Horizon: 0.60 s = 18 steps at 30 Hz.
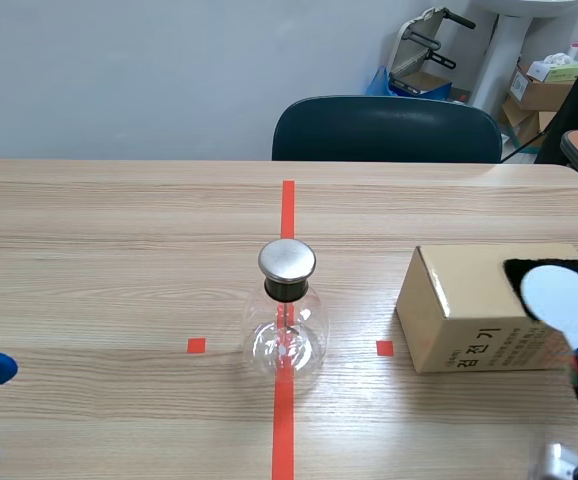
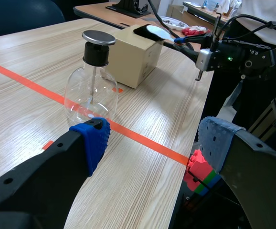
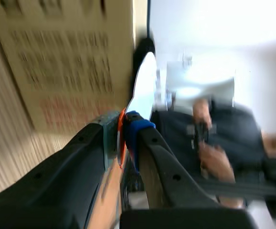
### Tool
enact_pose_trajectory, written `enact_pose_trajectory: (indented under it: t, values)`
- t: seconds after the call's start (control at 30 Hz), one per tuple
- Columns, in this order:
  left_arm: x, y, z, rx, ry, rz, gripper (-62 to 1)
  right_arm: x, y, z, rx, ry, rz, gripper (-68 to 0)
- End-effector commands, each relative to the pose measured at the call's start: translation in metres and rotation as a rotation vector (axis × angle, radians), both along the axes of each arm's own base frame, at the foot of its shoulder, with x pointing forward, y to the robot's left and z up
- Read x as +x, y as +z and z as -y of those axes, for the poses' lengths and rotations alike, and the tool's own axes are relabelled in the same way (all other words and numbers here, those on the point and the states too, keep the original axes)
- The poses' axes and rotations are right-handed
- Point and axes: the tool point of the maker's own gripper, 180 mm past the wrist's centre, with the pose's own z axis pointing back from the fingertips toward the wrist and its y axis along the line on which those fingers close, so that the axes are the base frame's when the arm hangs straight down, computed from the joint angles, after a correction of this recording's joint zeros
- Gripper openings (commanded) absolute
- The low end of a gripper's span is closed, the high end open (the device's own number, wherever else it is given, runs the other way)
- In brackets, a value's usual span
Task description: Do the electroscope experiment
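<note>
My right claw (image 3: 126,126) is closed on the thin handle of the white paddle (image 3: 145,86), with the two fingers almost together and the handle pinched between the pads. The paddle's round disc sits at the black cloth (image 1: 517,272) on top of the cardboard box (image 1: 469,310). I cannot tell whether it presses on the cloth or hangs just over it. The box stands on the bench (image 1: 119,250) to my right.

My left claw (image 2: 152,138) is partly open and holds nothing. It is well above the bench at my left, well apart from the work.

The electroscope (image 1: 287,320) stands upright in the middle of the bench, on the orange tape line (image 1: 283,420), between the two claws and near the box but clear of it.

I judge the paddle to be light and stiff. Its handle is narrow, so it could twist between the pads if the disc drags on the cloth.

The electroscope is a thin, round-bellied glass flask, so I take it to be fragile, smooth and easy to tip. If I had to steady it, I would take it at the black neck (image 2: 96,53) under the metal cap (image 1: 287,260), not on the glass belly. For the experiment itself, I expect only the paddle needs to come to the cap, and gently.
</note>
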Motion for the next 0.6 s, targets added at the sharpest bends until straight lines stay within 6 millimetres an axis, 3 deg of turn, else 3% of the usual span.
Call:
enact_pose_trajectory:
  t: [0.0, 0.23, 0.43, 0.5, 0.57]
  values:
    - [0.002, 0.006, 0.002, -0.024, -0.002, 0.009, -19.1, 0.004, 0.010, 0.001, -0.021, 0.009, 0.052, -65.8]
    - [0.002, 0.006, 0.002, -0.024, -0.001, 0.009, -19.1, 0.009, 0.013, 0.046, -0.044, -0.241, 0.065, -65.8]
    - [0.002, 0.006, 0.002, -0.023, -0.001, 0.009, -19.1, 0.005, 0.011, 0.004, -0.024, -0.007, 0.052, -65.8]
    - [0.002, 0.006, 0.002, -0.024, -0.001, 0.009, -19.1, 0.006, 0.011, 0.006, -0.024, -0.020, 0.053, -65.8]
    - [0.002, 0.006, 0.002, -0.024, -0.001, 0.009, -19.1, 0.008, 0.012, 0.024, -0.029, -0.117, 0.060, -65.8]
